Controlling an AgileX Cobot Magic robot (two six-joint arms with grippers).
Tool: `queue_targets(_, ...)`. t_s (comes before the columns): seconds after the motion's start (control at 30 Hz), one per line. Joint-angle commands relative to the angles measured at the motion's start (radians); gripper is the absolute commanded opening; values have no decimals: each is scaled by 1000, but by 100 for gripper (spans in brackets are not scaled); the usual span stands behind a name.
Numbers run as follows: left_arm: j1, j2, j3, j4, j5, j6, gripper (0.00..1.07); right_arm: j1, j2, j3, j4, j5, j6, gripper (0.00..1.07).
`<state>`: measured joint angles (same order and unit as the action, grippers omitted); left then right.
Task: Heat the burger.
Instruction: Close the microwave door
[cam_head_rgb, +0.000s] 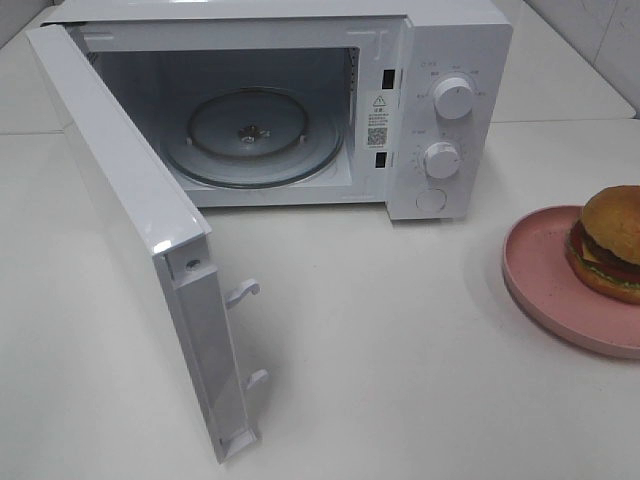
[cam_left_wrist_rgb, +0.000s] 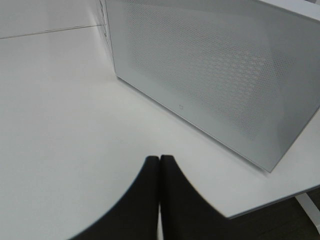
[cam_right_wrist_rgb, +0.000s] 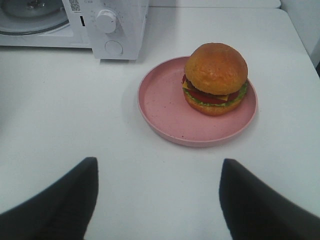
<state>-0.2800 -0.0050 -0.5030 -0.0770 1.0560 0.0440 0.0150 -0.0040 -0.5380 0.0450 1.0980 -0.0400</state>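
Note:
The burger (cam_head_rgb: 607, 243) with a golden-brown bun sits on a pink plate (cam_head_rgb: 545, 285) at the right edge of the exterior view. In the right wrist view the burger (cam_right_wrist_rgb: 216, 77) sits toward one side of the plate (cam_right_wrist_rgb: 165, 107). My right gripper (cam_right_wrist_rgb: 158, 192) is open and empty, a short way back from the plate. The white microwave (cam_head_rgb: 445, 40) stands at the back with its door (cam_head_rgb: 130, 230) swung wide open and its glass turntable (cam_head_rgb: 255, 135) bare. My left gripper (cam_left_wrist_rgb: 160, 165) is shut and empty, over the table beside the outer face of the door (cam_left_wrist_rgb: 210, 75). Neither arm shows in the exterior view.
Two white dials (cam_head_rgb: 453, 98) and a round button (cam_head_rgb: 431, 200) sit on the microwave's right panel. The open door juts forward across the left of the table, with latch hooks (cam_head_rgb: 243, 292) on its edge. The table's edge (cam_left_wrist_rgb: 270, 202) runs near the left gripper.

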Motion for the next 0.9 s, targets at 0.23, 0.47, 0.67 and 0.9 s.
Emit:
queue_targets(0.23,-1,-6,-13,-4,-38,29,0,-5,-25,37,0,-93,-3,56)
queue_targets(0.47,-1,64,-24,-5,-222,33,0,-5,-25,40,0,-98,2,54)
queue_targets(0.67,-1,213,-24,-4,-366,33,0,-5,-25,40,0,-98,2,54)
queue_targets(0.9,-1,465,-24,-42,-525,47,0,-5,-25,40,0,-98,2,54)
